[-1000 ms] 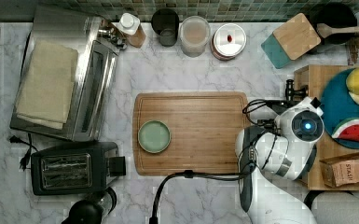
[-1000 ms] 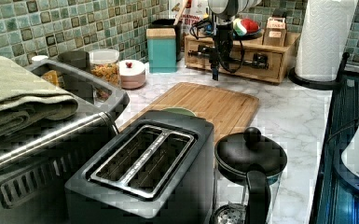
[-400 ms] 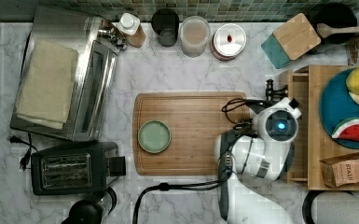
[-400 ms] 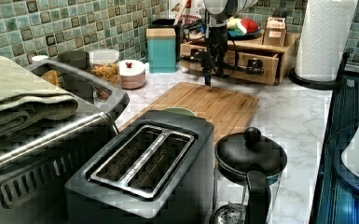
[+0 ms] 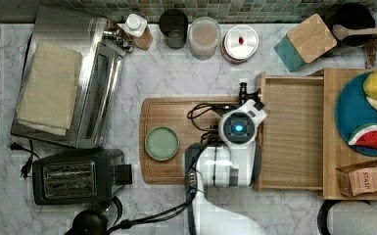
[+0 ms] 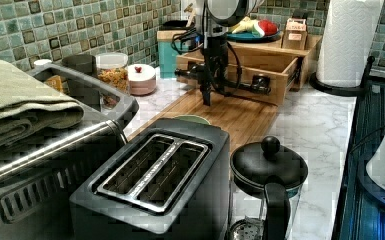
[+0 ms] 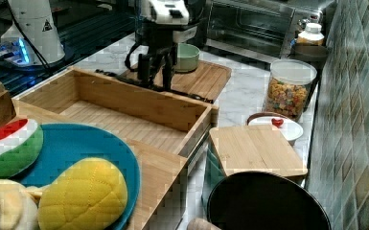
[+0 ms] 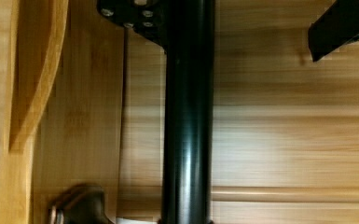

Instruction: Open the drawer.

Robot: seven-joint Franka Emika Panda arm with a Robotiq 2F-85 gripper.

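The drawer (image 5: 294,132) stands pulled well out of its light-wood organiser box (image 5: 357,132) on the marble counter (image 5: 186,63), its front wall overhanging the edge of the bamboo cutting board (image 5: 176,117) in the top view; the flat wood-grain bottom lies exposed and bare. The tool (image 7: 157,72) sits at the drawer front, straddling the black bar handle (image 8: 188,116), which runs through the middle of the wrist view close under the camera. The tool is not clenched on the bar but merely hooked around it. Judgement: the drawer is rigid, thin-walled wood, probably light when empty, and should slide rather than lift. The bar is smooth metal and likely slippery, so hold belongs near its middle, between the mounts, pulling straight to avoid racking. A green bowl (image 5: 162,143) rests on the board, clear of the drawer.
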